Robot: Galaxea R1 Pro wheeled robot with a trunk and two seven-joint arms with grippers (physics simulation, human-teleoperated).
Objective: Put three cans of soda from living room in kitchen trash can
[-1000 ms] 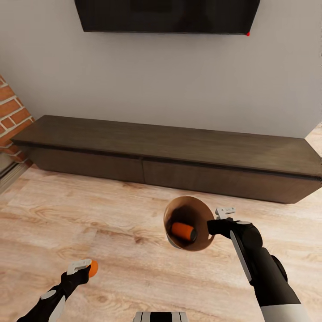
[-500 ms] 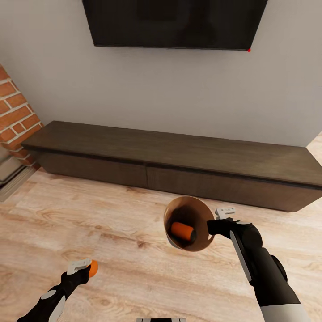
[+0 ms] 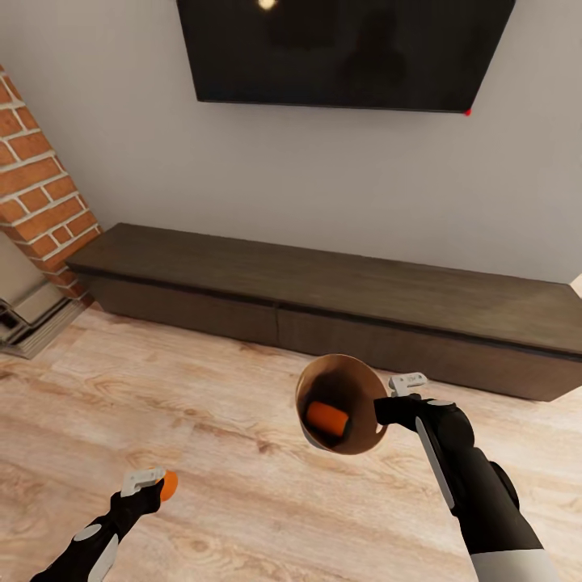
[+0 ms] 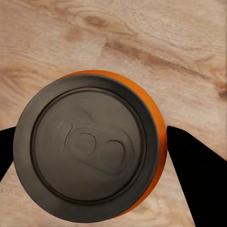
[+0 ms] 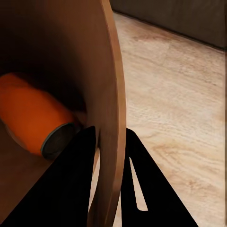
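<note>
A light wood plank floor [image 3: 202,404] runs up to a long, low dark cabinet [image 3: 323,299] set against a pale wall, under a wall TV [image 3: 347,48]. A brick fireplace [image 3: 36,186] stands at the left edge. Bare floor lies open between the cabinet front and the arms. The right gripper [image 3: 392,404] holds its jaws clamped over the rim of the tash can [image 3: 360,392], one jaw inside and one outside; the bin is tilted, mouth toward the camera, an orange soda can [image 3: 326,418] lying inside. The left gripper [image 3: 149,483], low at the left, has its jaws closed on a second orange can [image 4: 90,146]
</note>
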